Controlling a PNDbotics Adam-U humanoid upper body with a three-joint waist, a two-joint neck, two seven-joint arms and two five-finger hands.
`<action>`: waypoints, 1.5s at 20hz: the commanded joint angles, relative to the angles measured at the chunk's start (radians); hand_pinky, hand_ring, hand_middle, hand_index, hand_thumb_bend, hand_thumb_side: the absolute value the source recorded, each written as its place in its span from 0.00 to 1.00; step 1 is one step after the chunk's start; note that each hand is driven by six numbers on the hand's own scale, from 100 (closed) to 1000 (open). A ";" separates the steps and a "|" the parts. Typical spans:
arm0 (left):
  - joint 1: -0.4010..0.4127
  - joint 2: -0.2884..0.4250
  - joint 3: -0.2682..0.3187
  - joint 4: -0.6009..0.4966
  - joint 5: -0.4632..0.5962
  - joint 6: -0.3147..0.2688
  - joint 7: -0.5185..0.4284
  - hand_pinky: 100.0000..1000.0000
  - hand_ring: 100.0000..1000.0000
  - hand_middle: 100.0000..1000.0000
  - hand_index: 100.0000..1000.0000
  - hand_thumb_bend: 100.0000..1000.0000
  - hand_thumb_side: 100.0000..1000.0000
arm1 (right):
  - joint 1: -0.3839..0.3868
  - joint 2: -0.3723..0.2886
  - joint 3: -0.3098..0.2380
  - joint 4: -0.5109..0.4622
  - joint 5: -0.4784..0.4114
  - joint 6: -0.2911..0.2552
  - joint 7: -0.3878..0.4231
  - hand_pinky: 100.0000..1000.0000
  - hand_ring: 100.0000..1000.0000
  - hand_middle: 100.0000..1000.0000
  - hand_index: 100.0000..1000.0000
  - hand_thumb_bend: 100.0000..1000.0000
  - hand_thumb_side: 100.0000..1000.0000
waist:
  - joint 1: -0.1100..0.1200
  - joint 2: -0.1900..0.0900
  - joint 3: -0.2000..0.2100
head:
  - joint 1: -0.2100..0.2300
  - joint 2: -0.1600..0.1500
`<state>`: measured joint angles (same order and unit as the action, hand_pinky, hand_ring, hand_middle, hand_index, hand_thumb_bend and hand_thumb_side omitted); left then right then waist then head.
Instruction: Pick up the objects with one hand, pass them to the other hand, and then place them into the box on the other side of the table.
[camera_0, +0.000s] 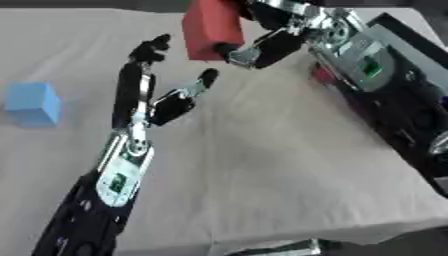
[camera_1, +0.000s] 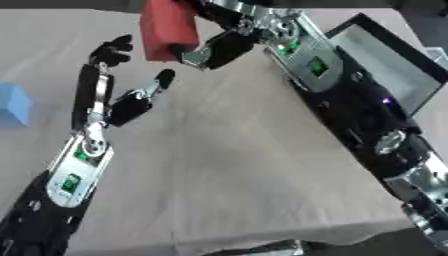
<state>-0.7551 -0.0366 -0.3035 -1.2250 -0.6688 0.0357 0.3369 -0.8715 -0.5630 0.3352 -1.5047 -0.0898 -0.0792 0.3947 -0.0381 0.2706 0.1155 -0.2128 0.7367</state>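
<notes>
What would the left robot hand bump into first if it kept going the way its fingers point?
Probably the red block held in the right robot hand. The left robot hand points up toward it, though depth is hard to judge.

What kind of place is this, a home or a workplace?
Probably a robot test bench rather than a home: a table covered with plain beige cloth, bearing only simple practice things, a red block held in the right hand and a blue cube, with a dark box on the right.
</notes>
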 joint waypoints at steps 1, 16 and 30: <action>-0.006 0.038 0.013 -0.016 0.008 -0.001 0.012 0.77 0.67 0.68 0.84 0.64 0.64 | 0.002 -0.054 -0.038 -0.011 -0.037 0.014 -0.018 1.00 0.98 0.58 0.67 0.00 0.00 | 0.008 -0.034 -0.008 | 0.000 -0.010; 0.026 0.174 0.011 -0.067 0.002 -0.020 -0.015 0.77 0.67 0.69 0.85 0.59 0.58 | 0.121 -0.174 -0.128 -0.023 -0.131 0.055 -0.056 1.00 1.00 0.60 0.69 0.00 0.00 | 0.059 -0.064 -0.052 | -0.023 -0.065; 0.037 0.249 0.011 -0.180 0.082 0.000 -0.029 0.74 0.65 0.66 0.83 0.55 0.56 | 0.284 -0.340 -0.331 0.076 -0.282 0.077 -0.158 1.00 1.00 0.63 0.71 0.00 0.00 | 0.072 -0.051 -0.047 | -0.037 -0.054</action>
<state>-0.7040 0.1888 -0.2983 -1.3759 -0.5966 0.0327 0.3071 -0.5778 -0.8494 0.0344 -1.4362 -0.3566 -0.0010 0.2460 0.0376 0.2343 0.0684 -0.2463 0.6834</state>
